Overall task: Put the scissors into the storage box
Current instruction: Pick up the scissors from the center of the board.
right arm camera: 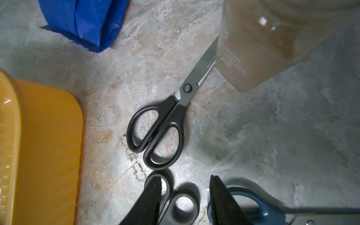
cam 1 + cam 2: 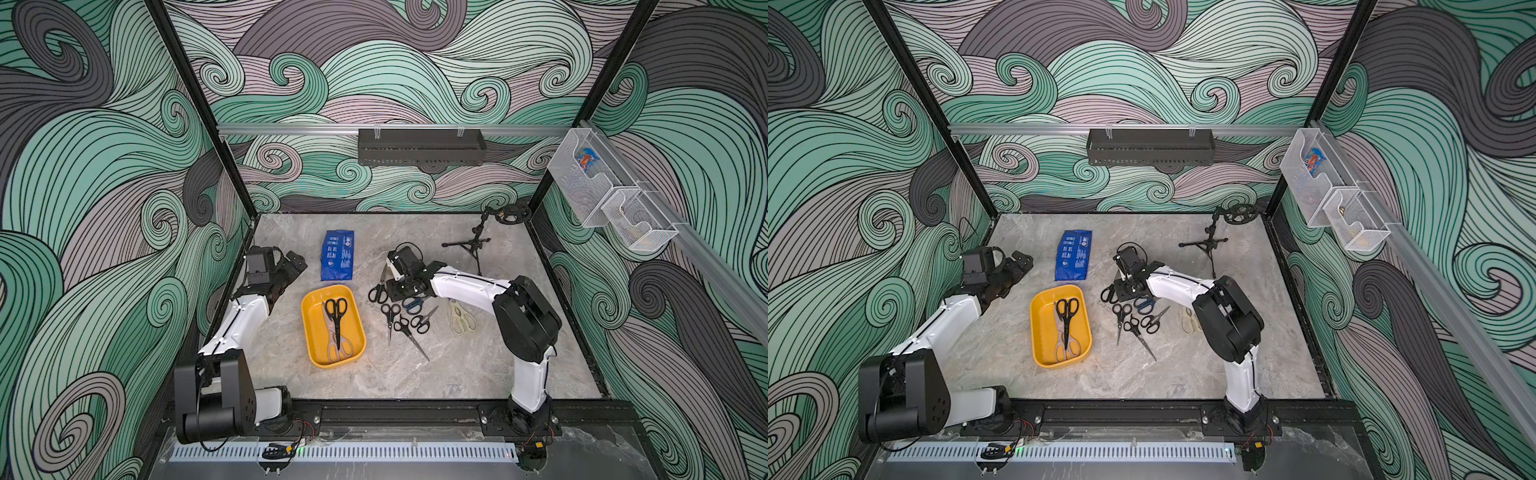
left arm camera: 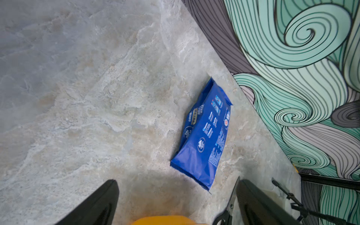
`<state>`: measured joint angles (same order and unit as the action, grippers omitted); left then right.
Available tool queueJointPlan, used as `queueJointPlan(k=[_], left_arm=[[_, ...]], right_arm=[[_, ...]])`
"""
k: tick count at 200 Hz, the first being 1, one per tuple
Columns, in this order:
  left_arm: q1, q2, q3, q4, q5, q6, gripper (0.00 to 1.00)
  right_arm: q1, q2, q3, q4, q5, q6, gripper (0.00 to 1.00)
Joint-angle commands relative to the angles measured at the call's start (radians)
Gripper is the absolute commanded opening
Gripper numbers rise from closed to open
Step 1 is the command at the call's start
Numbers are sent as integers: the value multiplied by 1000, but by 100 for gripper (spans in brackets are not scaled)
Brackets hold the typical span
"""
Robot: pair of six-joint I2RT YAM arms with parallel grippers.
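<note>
The yellow storage box (image 2: 311, 332) (image 2: 1040, 336) holds a black-handled pair of scissors (image 2: 336, 316) lying over translucent pinkish shears (image 2: 340, 351). To its right several scissors lie loose on the table: a large black-handled pair (image 1: 165, 124) (image 2: 376, 292), small black pairs (image 2: 390, 312), a blue-handled pair (image 1: 257, 206) (image 2: 412, 305) and cream shears (image 2: 461, 320). My right gripper (image 1: 186, 187) (image 2: 398, 296) hangs low over this pile, fingers apart on either side of a small black handle ring (image 1: 183, 204). My left gripper (image 3: 176, 194) (image 2: 293, 266) stands open and holds nothing, behind the box.
A blue packet (image 2: 337, 255) (image 3: 206, 136) lies behind the box. A black mini tripod (image 2: 469, 245) stands at the back right. A long black bin (image 2: 419, 147) hangs on the back wall and white mesh baskets (image 2: 582, 174) on the right wall.
</note>
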<state>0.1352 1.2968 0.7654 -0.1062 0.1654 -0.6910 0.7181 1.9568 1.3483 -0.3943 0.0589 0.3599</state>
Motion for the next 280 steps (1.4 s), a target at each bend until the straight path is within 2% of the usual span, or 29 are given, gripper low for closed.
queueJointPlan(k=[1,83,124,194,223,248,280], left_arm=[[4,-23,-36,-61,9,45,99],[6,-50,-77,-88,35,73,99],[7,-53,-69,-95,33,80,99],[14,-48,-57,-104,29,85,99],[15,-47,-57,-108,30,84,99],[17,-50,-61,-110,27,86,99],[19,-43,-61,-109,25,86,99]], right_arm=[[25,34,35,-16,23,0,44],[37,125,112,-26,85,4,37],[42,169,134,-44,109,-6,30],[56,221,131,-63,140,-36,27],[58,241,132,-62,146,-50,19],[62,249,139,-63,145,-69,18],[66,256,156,-61,163,-114,8]])
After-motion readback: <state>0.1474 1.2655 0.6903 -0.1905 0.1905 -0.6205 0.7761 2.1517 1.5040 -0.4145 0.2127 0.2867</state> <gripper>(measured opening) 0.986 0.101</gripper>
